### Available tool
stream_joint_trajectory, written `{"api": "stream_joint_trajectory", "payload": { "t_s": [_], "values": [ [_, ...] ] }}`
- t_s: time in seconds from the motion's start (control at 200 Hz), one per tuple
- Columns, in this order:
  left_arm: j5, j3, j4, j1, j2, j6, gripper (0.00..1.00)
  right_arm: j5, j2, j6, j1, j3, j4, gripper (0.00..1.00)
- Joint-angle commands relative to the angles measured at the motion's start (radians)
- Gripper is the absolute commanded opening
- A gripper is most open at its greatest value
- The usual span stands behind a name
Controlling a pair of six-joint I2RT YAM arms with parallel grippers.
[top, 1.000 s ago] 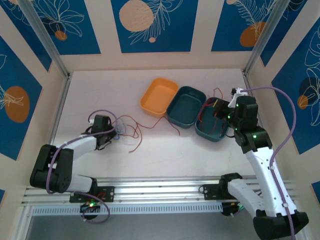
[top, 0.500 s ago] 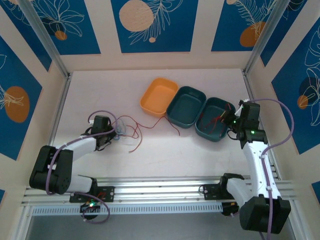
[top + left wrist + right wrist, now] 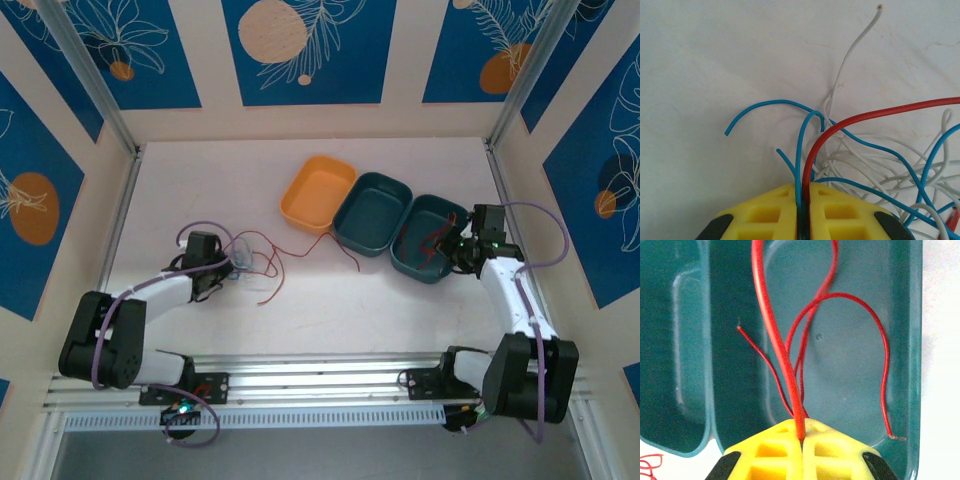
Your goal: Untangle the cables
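Tangled cables point(image 3: 255, 262) lie on the surface point(image 3: 200, 190), left of centre, sprawling with no single long axis. The left end effector point(image 3: 804, 195) is slightly open around a blue-and-red pair point(image 3: 806, 170); pulling both may tighten the knot.

The right end effector point(image 3: 801, 435) is shut on a red cable point(image 3: 772, 330) over the teal tray point(image 3: 912, 340). This cable loops back toward the fingers, and hasty release could spill its ends over the rim.

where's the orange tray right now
In the top view, the orange tray sits far centre on the table, just left of the middle teal tray.
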Motion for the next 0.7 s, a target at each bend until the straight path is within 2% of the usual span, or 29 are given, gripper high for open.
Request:
{"api": "stream_joint_trajectory", "payload": {
  "t_s": [0.0, 0.205, 0.35, 0.475, 0.605, 0.695],
  "values": [
    [0.026, -0.011, -0.009, 0.012, -0.023, -0.012, 0.13, -0.021, 0.057, 0.011, 0.015, 0.029, -0.038, 0.00],
    [0.027, -0.004, -0.024, 0.013, -0.038, -0.006, 0.15, 0.035, 0.161, 0.007, 0.087, 0.089, -0.050, 0.00],
    [0.028, -0.003, -0.037, 0.012, -0.061, -0.002, 0.22, 0.059, 0.199, 0.010, 0.116, 0.114, -0.056, 0.00],
    [0.024, -0.004, -0.057, 0.012, -0.095, 0.007, 0.37, 0.087, 0.200, 0.006, 0.125, 0.125, -0.076, 0.18],
    [0.016, -0.002, -0.081, 0.012, -0.131, 0.012, 0.47, 0.118, 0.165, 0.001, 0.127, 0.126, -0.098, 0.36],
    [0.017, -0.001, -0.093, 0.012, -0.155, 0.014, 0.56, 0.135, 0.125, -0.001, 0.127, 0.120, -0.114, 0.44]
  ]
}}
